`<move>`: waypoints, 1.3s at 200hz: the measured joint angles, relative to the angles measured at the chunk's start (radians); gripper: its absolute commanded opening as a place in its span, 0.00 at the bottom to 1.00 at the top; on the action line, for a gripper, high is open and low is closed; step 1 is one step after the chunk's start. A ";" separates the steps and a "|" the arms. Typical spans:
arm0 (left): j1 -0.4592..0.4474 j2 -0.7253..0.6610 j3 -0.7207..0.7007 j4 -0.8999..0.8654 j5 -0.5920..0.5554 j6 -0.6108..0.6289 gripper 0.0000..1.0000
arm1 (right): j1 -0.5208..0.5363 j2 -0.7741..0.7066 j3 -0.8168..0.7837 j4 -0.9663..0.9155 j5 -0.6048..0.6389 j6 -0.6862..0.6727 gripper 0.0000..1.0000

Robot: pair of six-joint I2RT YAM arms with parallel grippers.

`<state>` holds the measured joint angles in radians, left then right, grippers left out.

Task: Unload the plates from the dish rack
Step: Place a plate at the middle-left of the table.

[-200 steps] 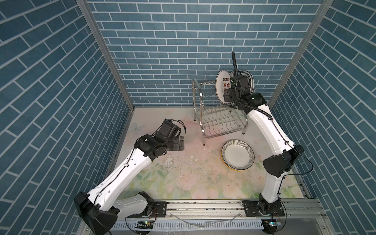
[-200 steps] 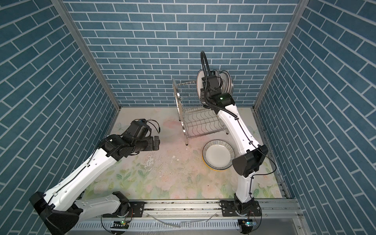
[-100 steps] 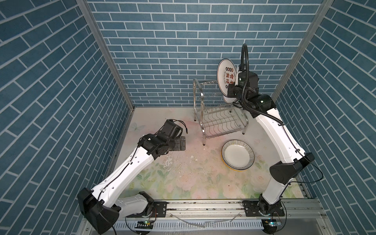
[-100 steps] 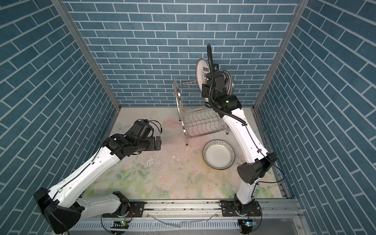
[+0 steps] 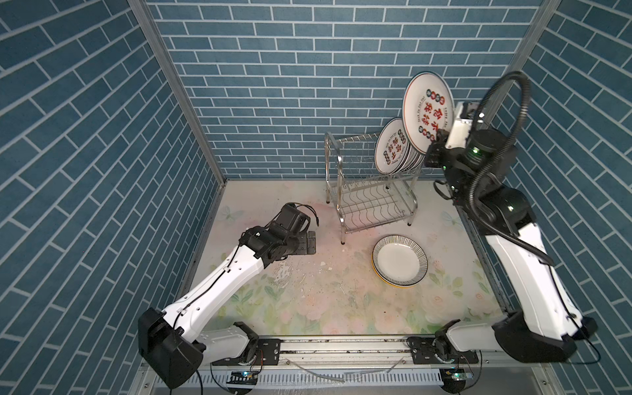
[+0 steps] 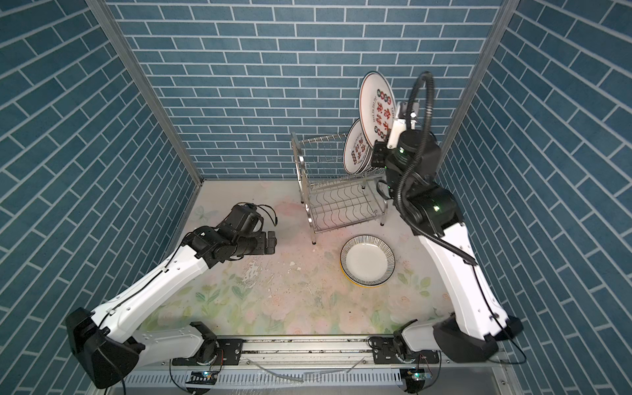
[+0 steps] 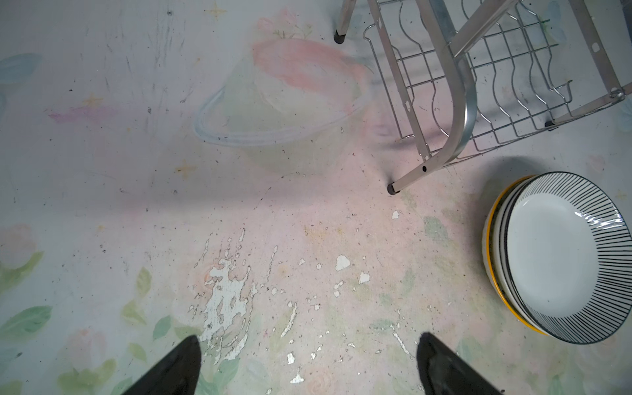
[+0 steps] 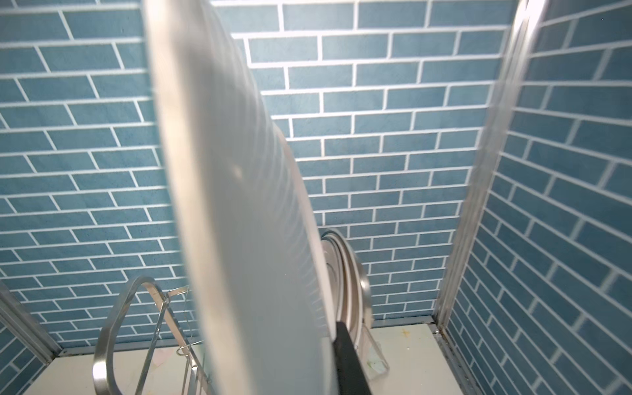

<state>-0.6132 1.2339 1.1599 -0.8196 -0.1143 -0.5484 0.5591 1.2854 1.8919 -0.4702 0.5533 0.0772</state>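
Plates (image 5: 393, 150) with red lettering stood on edge in a row on the upper tier of the rack (image 5: 371, 208), which sat at about one o'clock on the table (image 5: 307, 307) in both top views. One raised plate (image 5: 427, 109), lettered the same, hung upright above that row, at one o'clock from it, and the right gripper (image 5: 439, 136) was clenched on its lower rim at about five o'clock. A striped plate (image 5: 399, 265) lay flat on top of a small stack on the table at five o'clock from the rack, apart from its feet. The left gripper (image 5: 310, 242) hovered at eight o'clock from the rack, jaws spread wide and grasping nothing

From the left wrist, the two dark fingertips (image 7: 174, 369) stood far apart over scuffed, flaking table; beyond them were the rack's lower wavy shelf and feet, and near one foot the striped plate (image 7: 561, 256) sat on a yellow-edged plate (image 7: 492, 219)

From the right wrist, the raised plate (image 8: 239, 205) filled the middle edge-on with a black finger (image 8: 347, 362) laid against it; rims of the racked plates showed just behind, and the rack's arched side stood beside it, before the blue brick wall (image 8: 410, 136)
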 measured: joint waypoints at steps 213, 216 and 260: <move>-0.006 -0.095 -0.350 0.195 0.079 -0.051 0.99 | -0.003 -0.758 -0.993 -0.454 -0.302 0.545 0.00; -0.007 -0.097 -0.352 0.200 0.082 -0.051 0.99 | -0.003 -0.753 -1.001 -0.446 -0.317 0.550 0.00; -0.043 -0.138 -0.409 0.294 0.154 -0.072 0.99 | -0.003 -0.665 -1.124 -0.267 -0.560 0.612 0.00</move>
<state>-0.6567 1.0962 0.7506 -0.5259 0.0395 -0.6201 0.5560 0.6209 0.7681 -0.7368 -0.0063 0.6888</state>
